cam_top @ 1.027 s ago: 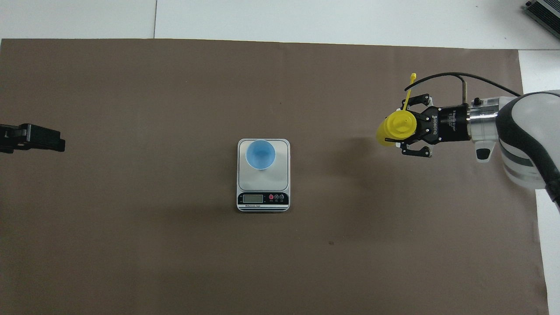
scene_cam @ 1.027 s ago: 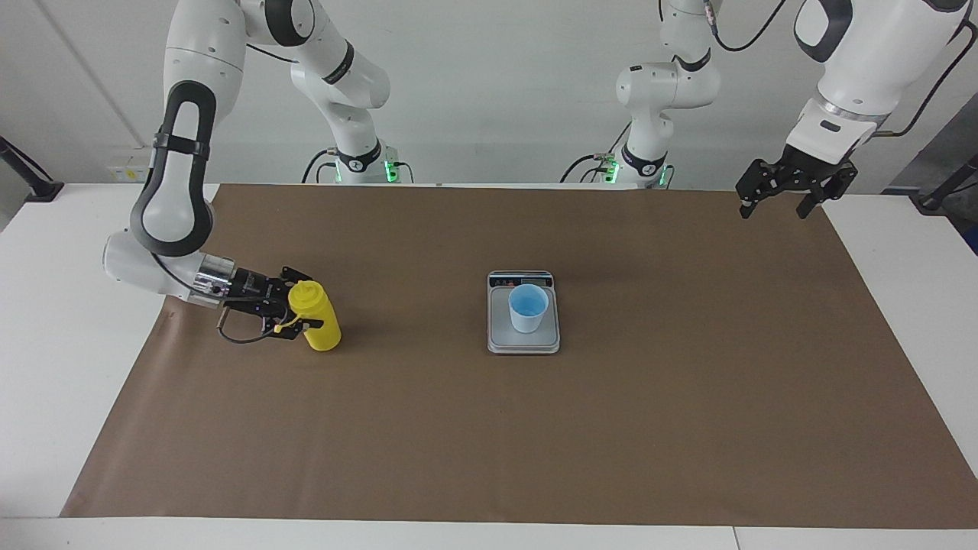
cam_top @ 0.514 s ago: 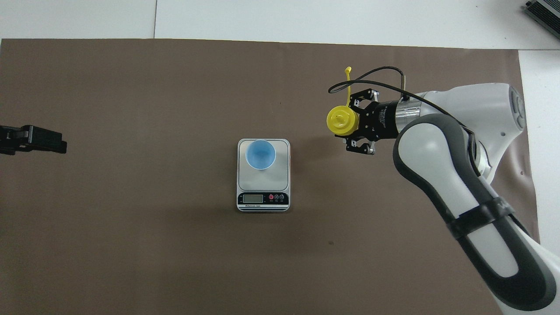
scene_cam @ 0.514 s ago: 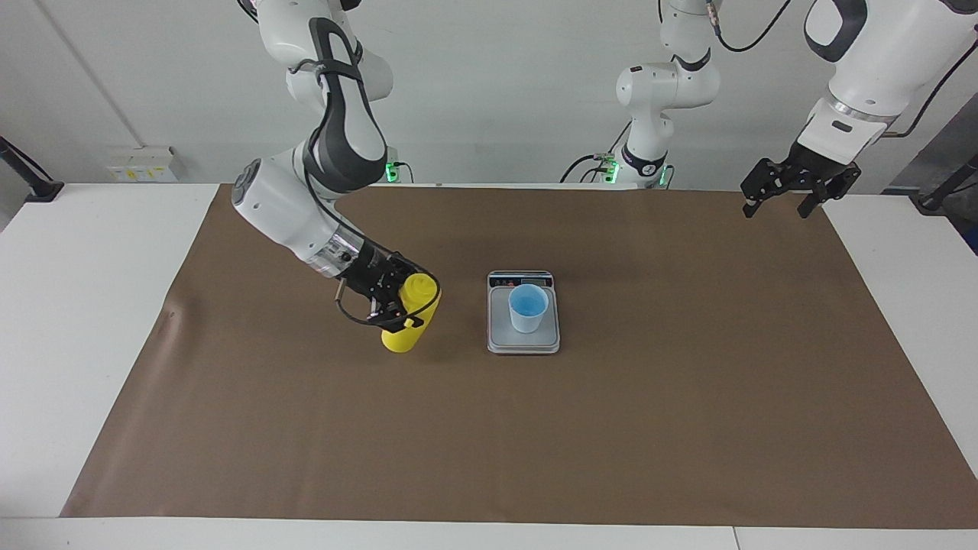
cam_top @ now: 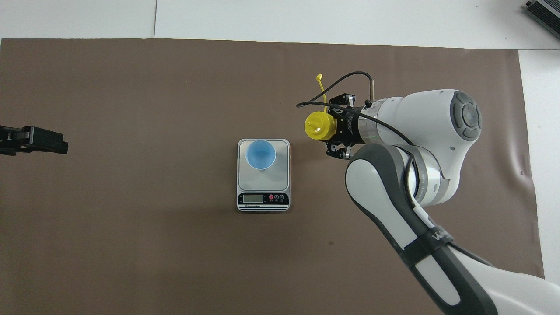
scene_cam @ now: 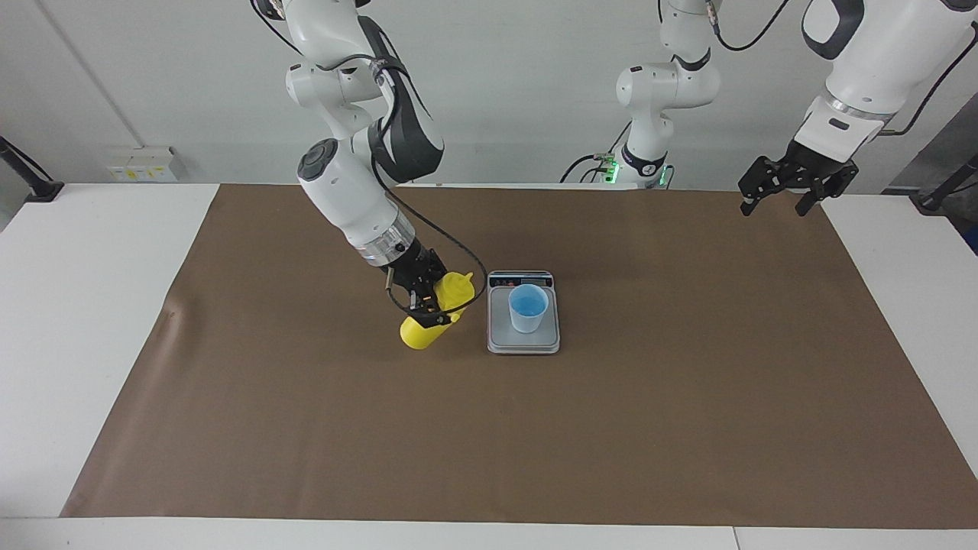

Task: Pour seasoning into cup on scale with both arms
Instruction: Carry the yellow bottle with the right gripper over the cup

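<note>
Right gripper (scene_cam: 432, 303) grips tilted seasoning (scene_cam: 437, 313) beside scale (scene_cam: 523, 342); apparently airborne.

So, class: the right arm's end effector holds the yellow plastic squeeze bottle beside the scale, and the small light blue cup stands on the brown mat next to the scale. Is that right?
One detail is wrong. The small light blue tapered cup stands on the flat silver-grey kitchen scale, not on the mat; the facing view shows this. The right end effector does hold the yellow plastic squeeze bottle beside the scale.
</note>
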Controlling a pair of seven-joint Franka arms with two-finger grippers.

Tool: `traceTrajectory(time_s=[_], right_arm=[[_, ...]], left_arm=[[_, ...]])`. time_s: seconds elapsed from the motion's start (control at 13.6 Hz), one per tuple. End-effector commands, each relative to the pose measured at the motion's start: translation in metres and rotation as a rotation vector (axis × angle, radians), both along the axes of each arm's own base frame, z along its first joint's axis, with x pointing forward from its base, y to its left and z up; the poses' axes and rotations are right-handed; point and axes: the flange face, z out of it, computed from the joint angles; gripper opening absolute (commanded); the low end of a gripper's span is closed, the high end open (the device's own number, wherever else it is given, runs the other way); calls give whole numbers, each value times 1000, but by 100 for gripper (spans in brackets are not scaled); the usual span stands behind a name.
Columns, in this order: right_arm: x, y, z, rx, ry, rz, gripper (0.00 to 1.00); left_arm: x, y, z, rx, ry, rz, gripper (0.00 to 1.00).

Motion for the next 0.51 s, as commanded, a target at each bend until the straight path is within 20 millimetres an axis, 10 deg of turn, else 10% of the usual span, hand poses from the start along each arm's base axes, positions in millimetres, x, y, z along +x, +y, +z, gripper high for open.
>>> traceTrajectory(time_s=[0.0, 0.44], right_arm=[[-3, 26, 7, -73, -28, -68, 0], [-4, 78, 6, -250, -126, -8, 0]], left_arm=[[-9, 9, 1, -6, 4, 28, 100], [-8, 6, 1, -6, -3, 18, 100]])
